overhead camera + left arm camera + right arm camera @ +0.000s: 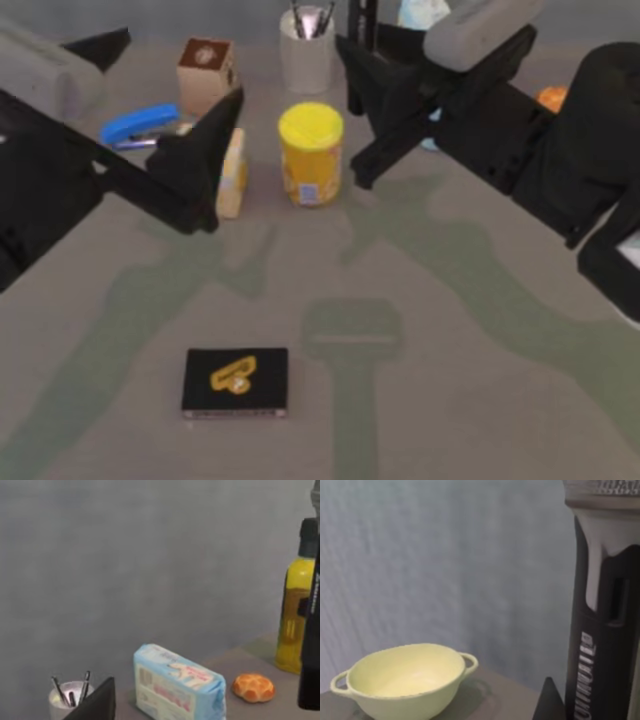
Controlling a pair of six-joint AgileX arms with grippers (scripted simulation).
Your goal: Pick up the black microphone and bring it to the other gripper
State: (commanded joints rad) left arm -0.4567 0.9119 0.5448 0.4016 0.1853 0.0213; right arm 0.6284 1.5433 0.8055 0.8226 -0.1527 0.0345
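Gripping the black microphone (pixel 600 630), the right gripper (pixel 362 110) hangs above the desk's far edge. The left gripper (pixel 205 165), beside a yellow can (pixel 311 153), shows no readable finger state.

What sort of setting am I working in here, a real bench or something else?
Likely a rendered tabletop test scene, not a real room: a plain grey table against a blank wall, scattered with unrelated household items such as a yellow can, a blue stapler and a bread roll.
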